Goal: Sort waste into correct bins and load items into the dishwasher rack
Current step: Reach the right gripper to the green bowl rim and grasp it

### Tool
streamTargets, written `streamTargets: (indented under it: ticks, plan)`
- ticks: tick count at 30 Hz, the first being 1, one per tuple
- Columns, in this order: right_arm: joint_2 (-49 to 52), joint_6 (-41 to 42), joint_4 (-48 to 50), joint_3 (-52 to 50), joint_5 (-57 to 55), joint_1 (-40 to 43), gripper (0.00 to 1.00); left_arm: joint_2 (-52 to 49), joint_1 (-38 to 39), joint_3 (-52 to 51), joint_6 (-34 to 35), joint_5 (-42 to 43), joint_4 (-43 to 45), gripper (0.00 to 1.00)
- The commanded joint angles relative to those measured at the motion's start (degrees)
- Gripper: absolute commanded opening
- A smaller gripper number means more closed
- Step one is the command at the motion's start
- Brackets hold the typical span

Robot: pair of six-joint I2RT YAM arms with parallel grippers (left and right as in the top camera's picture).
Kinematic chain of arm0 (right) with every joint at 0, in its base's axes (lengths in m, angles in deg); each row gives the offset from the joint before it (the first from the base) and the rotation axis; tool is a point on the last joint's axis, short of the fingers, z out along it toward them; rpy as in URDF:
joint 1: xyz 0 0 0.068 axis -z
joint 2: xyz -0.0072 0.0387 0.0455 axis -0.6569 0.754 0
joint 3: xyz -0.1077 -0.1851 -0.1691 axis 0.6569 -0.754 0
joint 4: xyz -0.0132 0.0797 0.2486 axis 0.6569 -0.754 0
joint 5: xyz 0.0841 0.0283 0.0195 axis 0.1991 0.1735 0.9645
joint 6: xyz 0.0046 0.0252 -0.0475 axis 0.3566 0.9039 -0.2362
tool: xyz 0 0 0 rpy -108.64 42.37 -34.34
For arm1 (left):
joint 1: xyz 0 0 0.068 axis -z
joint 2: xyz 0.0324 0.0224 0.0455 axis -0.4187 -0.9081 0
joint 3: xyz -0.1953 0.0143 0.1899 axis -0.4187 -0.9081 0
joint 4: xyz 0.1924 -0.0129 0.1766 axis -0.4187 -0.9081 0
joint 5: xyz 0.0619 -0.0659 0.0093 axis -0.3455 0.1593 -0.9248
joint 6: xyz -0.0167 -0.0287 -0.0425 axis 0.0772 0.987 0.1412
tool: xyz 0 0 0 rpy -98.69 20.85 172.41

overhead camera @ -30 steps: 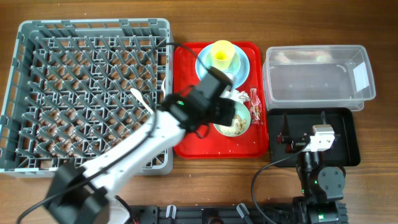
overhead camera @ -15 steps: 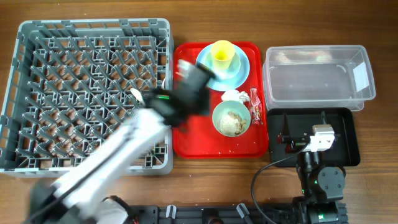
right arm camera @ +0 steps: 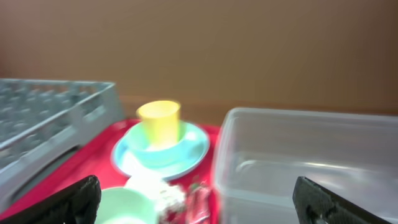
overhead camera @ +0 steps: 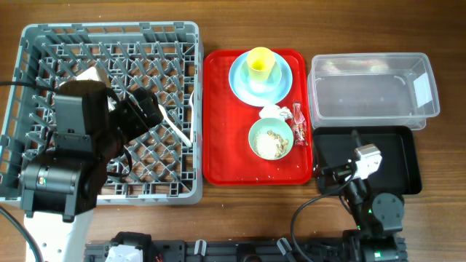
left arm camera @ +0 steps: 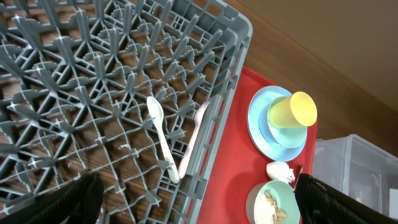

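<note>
Lying beneath left tool [left arm camera: 199, 208]: spoon [left arm camera: 160, 140].

The left arm [overhead camera: 69, 153] hides part of the rack [overhead camera: 109, 29], and the right wrist's blurred view crops the bowl [right arm camera: 127, 206].

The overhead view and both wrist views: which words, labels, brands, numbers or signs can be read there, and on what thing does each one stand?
No text can be read in any view.
White label on the clear tub: too small to tell whether it carries any print.
Dishwasher rack, red tray, yellow cup: no print visible.
</note>
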Motion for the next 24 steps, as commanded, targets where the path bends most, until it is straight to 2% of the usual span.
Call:
streamTargets:
  ticks: [1, 4, 8, 10, 11, 12, 13, 14, 16, 20, 24]
  plan:
    - [4.96, 4.15, -7.32, 15.43, 6.12, 0.13, 1.0, -0.17, -0.42, 0.15, 0.17, 0.96, 0.02, 1.0]
    - [17.97, 1.92, -21.59, 34.95, 5.6, 0.13, 1.0, -0.66, -0.42, 0.15, 0.17, 0.94, 0.02, 1.0]
    - [48.87, -0.52, -54.34, 69.46, 5.66, 0.13, 1.0, -0.83, -0.42, 0.15, 0.17, 0.96, 0.02, 1.0]
    - [58.23, -0.39, -61.57, 79.3, 5.86, 0.13, 0.99, -0.83, -0.42, 0.15, 0.17, 0.94, 0.02, 1.0]
    - [63.63, -0.55, -65.35, 83.78, 9.79, 0.13, 0.92, -0.83, -0.42, 0.15, 0.17, 0.96, 0.02, 1.0]
    - [66.93, -0.59, -67.17, 85.42, 14.56, 0.11, 0.72, -0.83, -0.42, 0.15, 0.17, 0.94, 0.02, 1.0]
    - [69.18, -0.57, -68.08, 85.37, 17.4, -0.11, 0.57, -0.83, -0.42, 0.15, 0.17, 0.94, 0.04, 1.0]
    - [70.58, -0.5, -68.67, 84.76, 17.14, -1.09, 0.49, -0.83, -0.42, 0.15, 0.17, 0.94, 0.02, 1.0]
    - [71.08, 0.63, -68.46, 82.01, 12.39, -4.74, 0.48, -0.83, -0.42, 0.15, 0.17, 0.94, 0.02, 1.0]
    - [70.36, 10.97, -65.31, 72.59, -4.7, -18.95, 0.5, -0.83, -0.42, 0.15, 0.17, 0.94, 0.02, 1.0]
    - [70.97, 19.91, -50.25, 59.41, -12.98, -34.05, 0.43, -0.83, -0.42, 0.15, 0.17, 0.96, 0.02, 1.0]
